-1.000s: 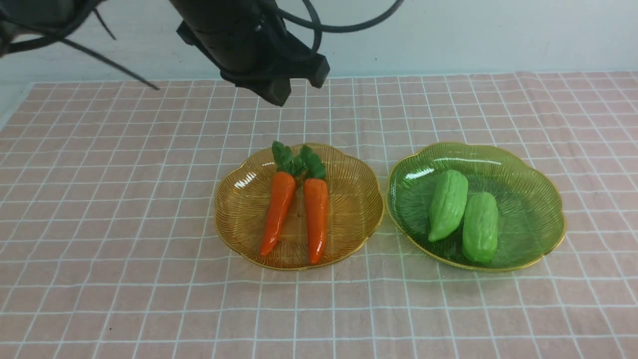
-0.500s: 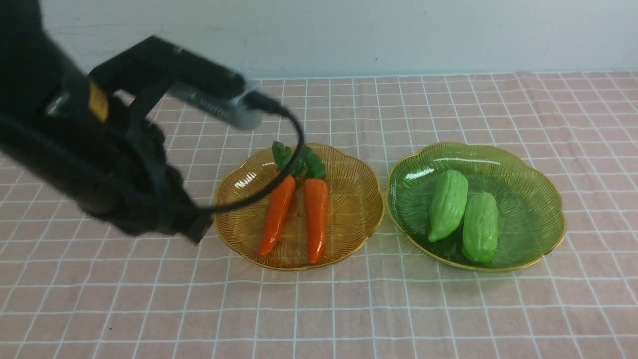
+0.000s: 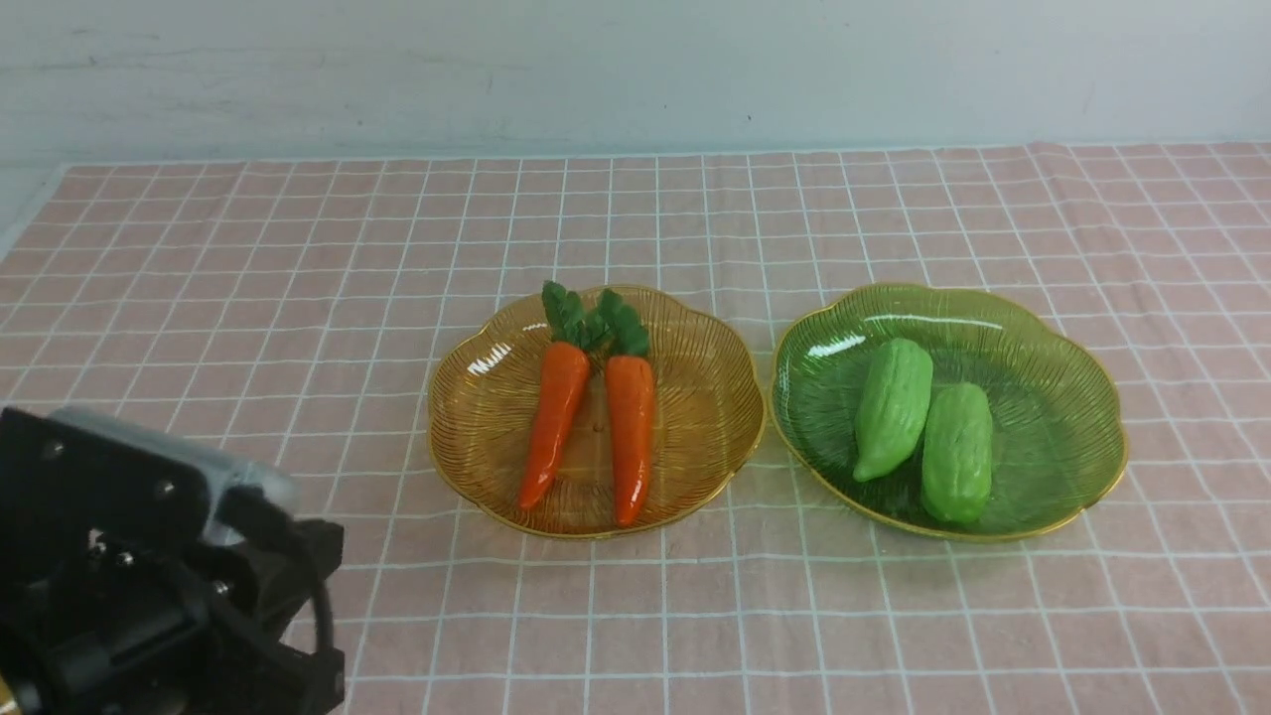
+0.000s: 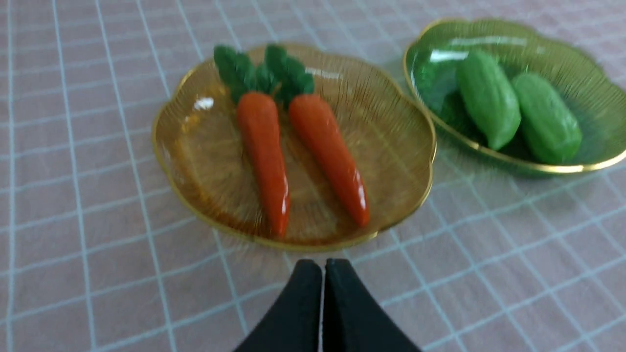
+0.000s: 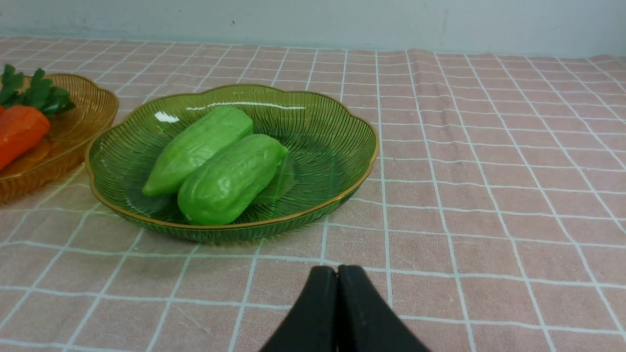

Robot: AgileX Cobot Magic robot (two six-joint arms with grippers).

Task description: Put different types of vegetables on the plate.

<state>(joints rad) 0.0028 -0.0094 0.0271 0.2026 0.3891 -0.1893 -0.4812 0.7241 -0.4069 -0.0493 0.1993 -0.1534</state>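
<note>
Glossy carrots [image 3: 586, 427] on ribbed amber plate [image 3: 477, 417]

Two carrots [image 3: 586, 422] lie on amber plate [image 3: 477, 417], two gourds [image 3: 923, 422] on green plate [image 3: 1072, 417]

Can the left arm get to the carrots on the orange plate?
Probably yes. The left gripper sits shut just short of the orange plate, and nothing lies between it and the two carrots.
</note>
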